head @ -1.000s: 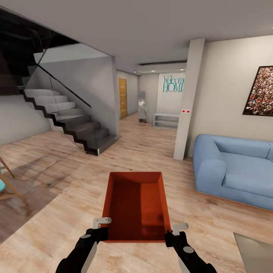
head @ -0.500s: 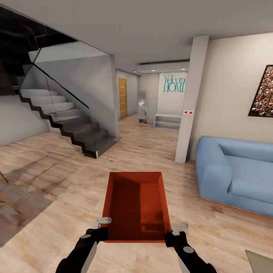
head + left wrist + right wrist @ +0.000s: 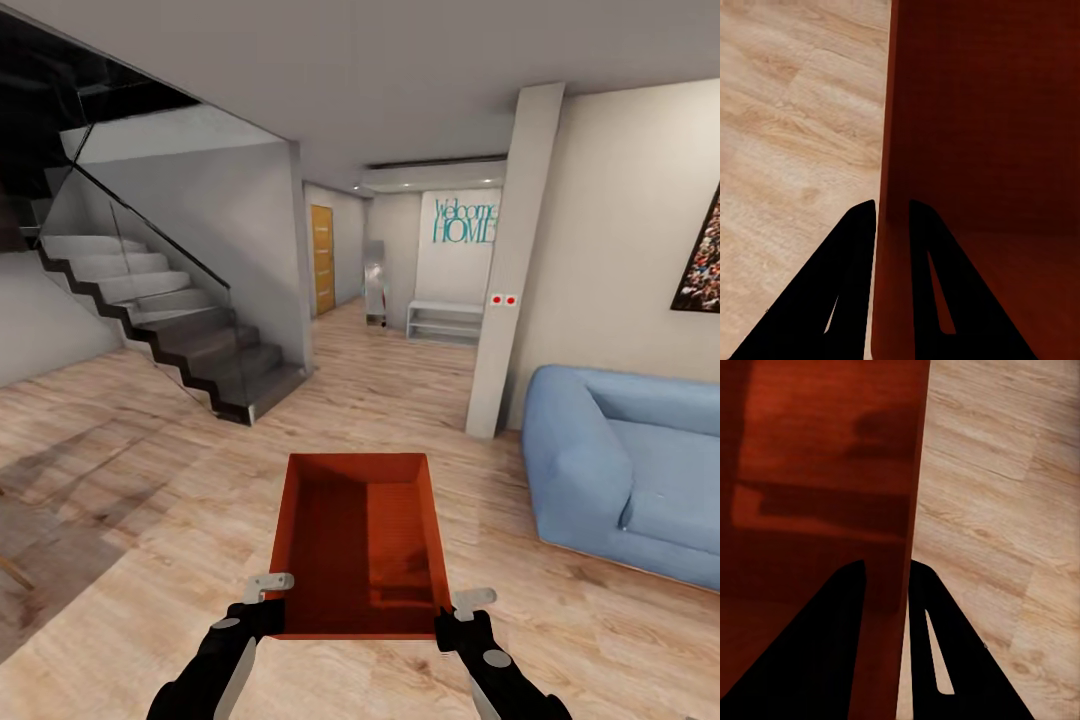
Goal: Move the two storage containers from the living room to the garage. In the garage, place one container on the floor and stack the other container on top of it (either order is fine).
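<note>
While carried (mid-air) | storage container (image 3: pixel 360 545) between left tool (image 3: pixel 268 597) | right tool (image 3: pixel 460 612)

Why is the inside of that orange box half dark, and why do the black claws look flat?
Head view: the storage container has a shaded left half inside. Left wrist view: the left gripper renders as a featureless black silhouette; right wrist view: likewise the right gripper.

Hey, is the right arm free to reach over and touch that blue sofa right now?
Probably not. The right gripper is clamped on the wall of the storage container, which the left gripper also holds, and the blue sofa sits well off to the side.
</note>
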### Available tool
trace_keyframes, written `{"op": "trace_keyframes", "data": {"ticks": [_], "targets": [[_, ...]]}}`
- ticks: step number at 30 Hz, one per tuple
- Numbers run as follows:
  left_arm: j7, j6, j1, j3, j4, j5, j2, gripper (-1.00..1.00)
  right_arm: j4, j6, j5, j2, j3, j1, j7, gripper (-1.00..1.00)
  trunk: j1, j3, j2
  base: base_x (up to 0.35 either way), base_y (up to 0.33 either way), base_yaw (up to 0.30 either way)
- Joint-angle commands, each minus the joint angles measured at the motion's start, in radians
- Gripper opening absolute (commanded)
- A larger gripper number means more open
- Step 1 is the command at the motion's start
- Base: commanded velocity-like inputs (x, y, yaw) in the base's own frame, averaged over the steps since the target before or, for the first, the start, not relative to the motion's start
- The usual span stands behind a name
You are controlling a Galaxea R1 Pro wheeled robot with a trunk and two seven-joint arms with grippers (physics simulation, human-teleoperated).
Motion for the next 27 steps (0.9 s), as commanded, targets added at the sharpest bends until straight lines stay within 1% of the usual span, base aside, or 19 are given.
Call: {"op": "trace_keyframes", "data": {"ticks": [1,20,27], "targets": [[0.025,0.008,0.001,0.010,-0.001,-0.019,0.018,-1.00,-0.009,-0.002,-0.013,-0.001,-0.002,-0.001,0.085,-1.00,0.001,0.000,-0.001,0.326,0.000,0.000],[0.025,0.007,0.001,0.010,-0.001,-0.019,0.017,-1.00,-0.009,-0.002,-0.013,-0.001,-0.002,-0.001,0.085,-1.00,0.001,0.000,-0.001,0.326,0.000,0.000],[0.026,0.003,0.001,0.003,0.033,-0.019,0.016,-1.00,-0.009,-0.002,-0.013,-0.001,-0.002,-0.001,0.085,-1.00,0.001,0.000,-0.001,0.326,0.000,0.000]]}}
